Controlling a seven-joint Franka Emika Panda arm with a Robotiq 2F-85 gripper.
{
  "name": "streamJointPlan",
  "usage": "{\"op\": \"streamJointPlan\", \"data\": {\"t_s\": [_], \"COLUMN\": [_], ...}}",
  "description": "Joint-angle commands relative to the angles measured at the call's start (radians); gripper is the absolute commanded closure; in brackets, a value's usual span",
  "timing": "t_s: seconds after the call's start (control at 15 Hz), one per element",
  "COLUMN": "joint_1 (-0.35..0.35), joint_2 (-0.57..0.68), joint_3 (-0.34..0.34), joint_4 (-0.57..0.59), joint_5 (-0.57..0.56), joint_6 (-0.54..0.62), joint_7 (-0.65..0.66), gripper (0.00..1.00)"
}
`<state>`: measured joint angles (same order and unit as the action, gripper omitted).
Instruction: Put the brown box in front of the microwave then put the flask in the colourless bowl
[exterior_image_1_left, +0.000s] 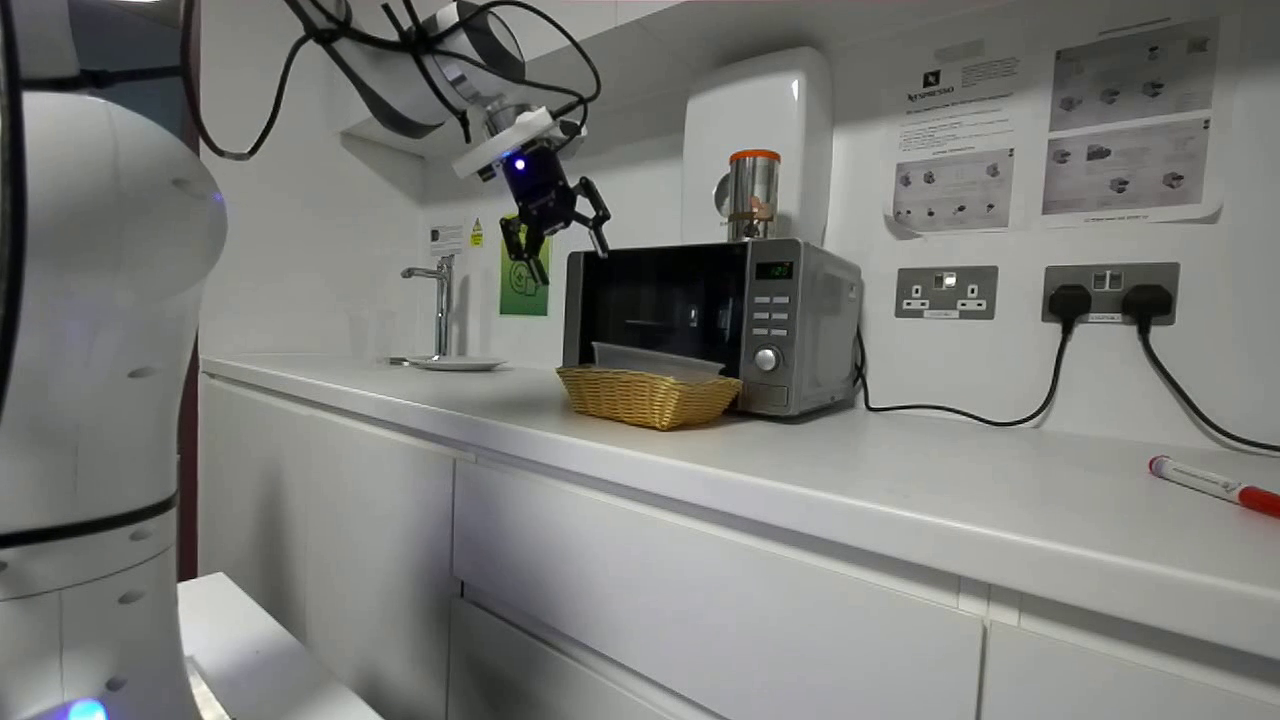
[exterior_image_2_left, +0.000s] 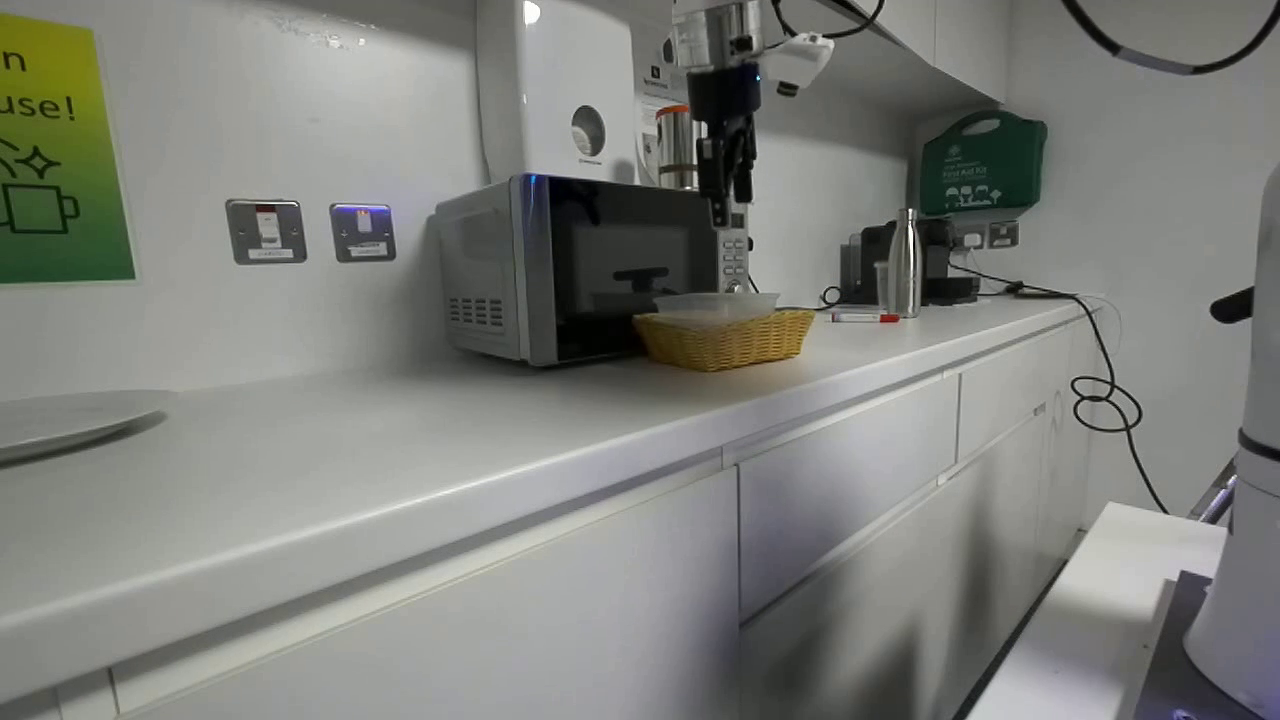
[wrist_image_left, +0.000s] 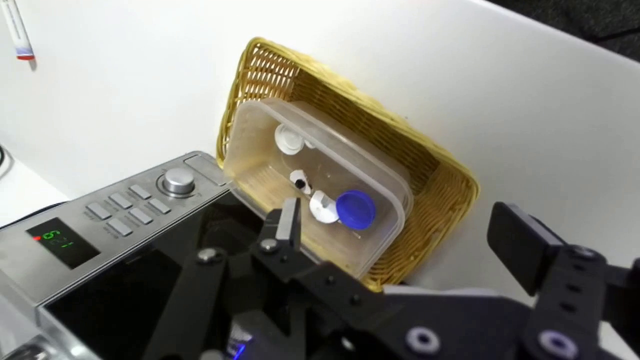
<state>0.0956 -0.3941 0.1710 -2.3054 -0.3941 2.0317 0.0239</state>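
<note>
Fingers (wrist_image_left: 522, 247), one pair: above and in front of the microwave (exterior_image_1_left: 700, 300), roughly over the brown box (exterior_image_1_left: 645, 400). Ruling relation, as judged: the flask (exterior_image_1_left: 755, 190) lies behind them and toward the microwave's control-panel end, its long axis upright, so a grip from the side looks likelier than one from overhead. Condition: spread wide, nothing between them, touching nothing that shows.

Brown box, one, yellow wicker: on the worktop (exterior_image_1_left: 900, 480) just before the microwave's door, long side roughly along it; contact with the door cannot be told. Judged already placed.

Colourless bowl (exterior_image_2_left: 712, 309), one, clear plastic, oblong: inside the brown box, set toward the microwave side. Contents: a blue lid (wrist_image_left: 355, 209) and small white pieces (wrist_image_left: 324, 207), which may keep the flask from settling flat.

Microwave, one, silver-grey, door shut; bears the flask.

Flask, one, steel cylinder, orange top, brownish band: standing on the microwave near the control-panel end. Name assigned by likelihood.

Steel bottle (exterior_image_2_left: 905, 265), one: upright on the worktop, well beyond the microwave's control-panel end; judged not the piece wanted.
</note>
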Motion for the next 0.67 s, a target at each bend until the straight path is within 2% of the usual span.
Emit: {"op": "streamJointPlan", "data": {"t_s": [0.0,0.33,0.6], "joint_1": [-0.031,-0.107,-0.17], "joint_2": [0.014,0.065,0.089], "joint_3": [-0.004,0.015,0.037], "joint_4": [0.12,0.25,0.244], "joint_5": [-0.002,-0.096,-0.243], "joint_6": [0.0,0.097,0.225], "joint_7": [0.091,0.296,0.532], "gripper": [0.0,0.0,0.0]}}
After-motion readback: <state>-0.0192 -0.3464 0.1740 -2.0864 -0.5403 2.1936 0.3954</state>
